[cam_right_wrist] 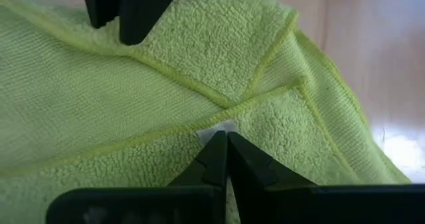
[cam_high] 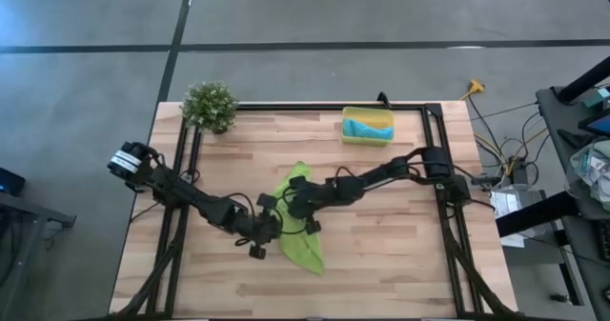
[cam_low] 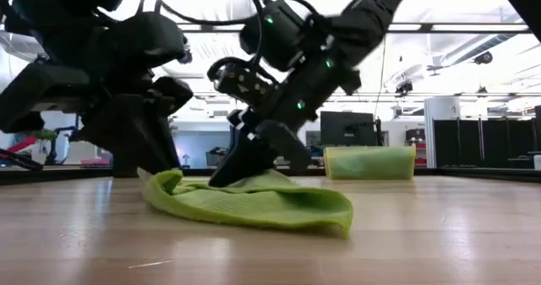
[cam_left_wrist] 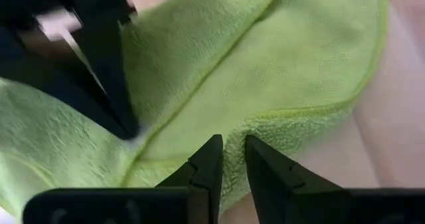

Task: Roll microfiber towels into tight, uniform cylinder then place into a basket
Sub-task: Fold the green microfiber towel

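The lime-green towel (cam_high: 303, 235) lies folded in a long strip on the table's middle, several layers flat on the wood (cam_low: 270, 202). My left gripper (cam_high: 270, 228) is at its left long edge and is shut on it. My right gripper (cam_high: 289, 205) is close beside it, toward the far side, shut on the towel by the small white tag (cam_right_wrist: 219, 127). The turquoise towel (cam_high: 368, 128) lies in the yellow basket (cam_high: 347, 126) at the table's far edge. My left gripper pinches the towel's hemmed edge (cam_left_wrist: 232, 127) between its two fingers, which come slanting down from the table's left. The towel lies on the table, and its end by the fingers is bunched up a little (cam_low: 165, 182). My right gripper has its shut fingers on the towel's hem beside the white tag (cam_right_wrist: 229, 121), coming slanting down from the table's right. The fingertips hide whether cloth is between them. The towel lies slack on the table under them.
A small potted plant (cam_high: 210, 105) stands at the far left corner. A black frame (cam_high: 429, 107) runs along the table's far and side edges. Bare wood lies near the front edge (cam_low: 423, 243). The room behind shows desks and monitors.
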Robot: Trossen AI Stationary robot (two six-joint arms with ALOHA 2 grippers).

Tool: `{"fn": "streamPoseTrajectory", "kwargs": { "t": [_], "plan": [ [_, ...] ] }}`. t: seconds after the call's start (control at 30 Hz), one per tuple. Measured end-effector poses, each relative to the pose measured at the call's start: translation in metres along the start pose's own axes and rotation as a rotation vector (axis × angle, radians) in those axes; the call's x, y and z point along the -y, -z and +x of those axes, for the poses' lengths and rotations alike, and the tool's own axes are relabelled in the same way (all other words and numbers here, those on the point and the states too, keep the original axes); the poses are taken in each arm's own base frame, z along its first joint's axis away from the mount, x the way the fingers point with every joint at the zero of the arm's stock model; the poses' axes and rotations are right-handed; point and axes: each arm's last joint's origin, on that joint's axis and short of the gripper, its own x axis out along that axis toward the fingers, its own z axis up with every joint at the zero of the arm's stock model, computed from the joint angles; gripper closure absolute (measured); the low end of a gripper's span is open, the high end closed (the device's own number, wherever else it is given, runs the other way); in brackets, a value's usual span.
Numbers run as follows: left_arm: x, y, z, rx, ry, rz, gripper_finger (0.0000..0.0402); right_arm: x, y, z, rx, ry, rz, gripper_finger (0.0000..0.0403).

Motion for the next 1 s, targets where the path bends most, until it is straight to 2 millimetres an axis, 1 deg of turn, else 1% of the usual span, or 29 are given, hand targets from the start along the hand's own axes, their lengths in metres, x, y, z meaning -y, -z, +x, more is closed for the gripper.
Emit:
{"fn": "streamPoseTrajectory", "kwargs": {
  "t": [0.13,0.27,0.33,0.4,0.57,0.63,0.7,0.83,1.0],
  "plan": [
    [0.004,0.000,0.001,-0.001,0.071,-0.070,0.0350,0.006,-0.011,-0.010,-0.071,-0.018,0.010,0.0394],
    [0.011,0.001,0.001,-0.010,0.103,-0.091,0.0350,0.005,-0.006,-0.015,-0.155,-0.043,0.041,0.0394],
    [0.014,-0.001,-0.001,-0.007,0.105,-0.084,0.0350,0.004,-0.006,-0.018,-0.167,-0.047,0.047,0.0394],
    [0.012,-0.006,-0.006,0.006,0.068,-0.084,0.0350,0.004,-0.009,-0.024,-0.160,-0.044,0.066,0.0394],
    [0.002,-0.009,-0.018,0.017,-0.096,-0.061,0.0350,-0.001,-0.021,-0.043,-0.115,-0.038,0.087,0.0394],
    [-0.003,-0.012,-0.022,0.039,-0.133,-0.066,0.0350,-0.008,-0.028,-0.051,-0.097,-0.045,0.071,0.0394],
    [-0.009,-0.011,-0.025,0.022,-0.148,-0.073,0.0349,-0.015,-0.036,-0.060,-0.077,-0.048,0.048,0.0394],
    [-0.025,-0.007,-0.022,-0.019,-0.161,-0.114,0.0334,-0.029,-0.048,-0.085,-0.093,-0.012,0.003,0.0394],
    [-0.046,0.001,-0.005,-0.095,-0.101,-0.199,0.0296,-0.039,-0.066,-0.119,-0.047,0.081,-0.033,0.0394]
  ]
}}
